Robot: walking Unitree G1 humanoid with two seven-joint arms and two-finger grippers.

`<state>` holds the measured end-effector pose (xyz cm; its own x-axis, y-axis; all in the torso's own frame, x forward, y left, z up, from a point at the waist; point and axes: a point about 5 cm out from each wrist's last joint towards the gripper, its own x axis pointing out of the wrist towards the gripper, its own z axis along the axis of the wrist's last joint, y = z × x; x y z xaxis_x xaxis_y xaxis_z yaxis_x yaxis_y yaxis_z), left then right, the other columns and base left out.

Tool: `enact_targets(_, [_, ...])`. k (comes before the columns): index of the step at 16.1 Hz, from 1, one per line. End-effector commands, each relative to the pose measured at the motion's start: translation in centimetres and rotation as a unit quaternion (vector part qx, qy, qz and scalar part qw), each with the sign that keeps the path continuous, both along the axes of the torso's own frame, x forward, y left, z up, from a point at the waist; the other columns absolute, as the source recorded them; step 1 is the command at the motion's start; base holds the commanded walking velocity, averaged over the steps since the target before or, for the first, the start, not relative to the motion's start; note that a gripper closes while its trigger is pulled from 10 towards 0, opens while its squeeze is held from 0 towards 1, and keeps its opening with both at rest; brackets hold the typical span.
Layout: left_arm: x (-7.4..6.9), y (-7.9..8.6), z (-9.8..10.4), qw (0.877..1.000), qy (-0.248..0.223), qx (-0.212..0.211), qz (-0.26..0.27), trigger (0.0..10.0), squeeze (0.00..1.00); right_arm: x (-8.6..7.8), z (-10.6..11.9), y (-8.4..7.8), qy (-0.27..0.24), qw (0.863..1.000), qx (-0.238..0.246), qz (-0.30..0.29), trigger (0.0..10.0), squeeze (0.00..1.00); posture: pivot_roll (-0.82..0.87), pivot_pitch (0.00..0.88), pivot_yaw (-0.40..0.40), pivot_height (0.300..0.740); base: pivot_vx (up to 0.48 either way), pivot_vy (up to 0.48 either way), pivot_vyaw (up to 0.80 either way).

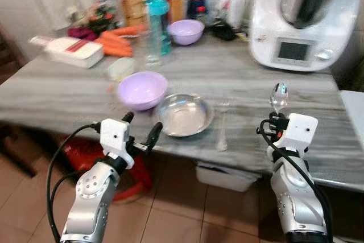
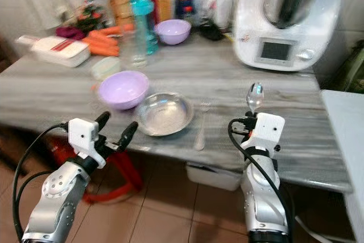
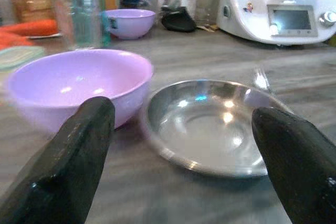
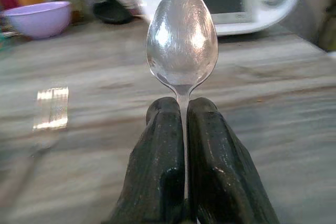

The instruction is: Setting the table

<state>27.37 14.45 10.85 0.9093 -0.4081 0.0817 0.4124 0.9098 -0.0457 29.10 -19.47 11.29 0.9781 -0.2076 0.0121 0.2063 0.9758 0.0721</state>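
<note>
A steel plate (image 1: 183,115) lies near the front edge of the grey counter (image 1: 244,78), with a lilac bowl (image 1: 142,90) touching its left side. A fork (image 1: 222,132) lies just right of the plate. My left gripper (image 1: 142,127) hovers open at the counter's front edge, pointing at the bowl and plate (image 3: 210,124). My right gripper (image 1: 277,119) is shut on the handle of a metal spoon (image 1: 279,96), whose bowl stands upright above the fingers (image 4: 173,145), right of the fork.
At the back stand a white kitchen machine (image 1: 304,18), a second lilac bowl (image 1: 186,31), a teal bottle (image 1: 158,21), jars, carrots (image 1: 116,41) and a white box (image 1: 71,50). A small pale lid (image 1: 120,68) lies behind the near bowl. Tiled floor lies below.
</note>
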Motion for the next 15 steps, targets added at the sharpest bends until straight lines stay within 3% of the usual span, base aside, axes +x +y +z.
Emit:
enact_targets(1, [-0.2,0.0,0.0,1.0,-0.001,0.004,-0.005,10.0,0.0,-0.1,0.5,0.1,-0.007,1.0,-0.002,0.002,10.0,0.0,0.01,0.0,0.045,0.74,0.326,0.0,0.0])
enact_targets(8, [-1.2,1.0,-0.2,0.999,0.0,0.026,-0.025,10.0,0.0,-0.1,0.1,1.0,0.008,1.0,0.006,0.023,10.0,0.0,0.01,0.0,0.044,0.74,0.079,0.0,0.0])
enact_targets(12, [-3.1,2.6,-0.8,0.995,0.027,0.04,-0.085,10.0,0.0,-0.2,-0.4,1.3,0.024,0.999,0.02,0.03,10.0,0.0,0.01,0.0,0.036,0.74,0.0,0.0,0.0])
enact_targets(15, [-3.9,2.1,-1.2,0.983,0.048,0.055,-0.167,10.0,0.0,0.7,-0.8,2.1,0.046,0.996,0.061,0.048,10.0,0.0,0.02,0.0,0.032,0.74,0.0,0.0,0.0])
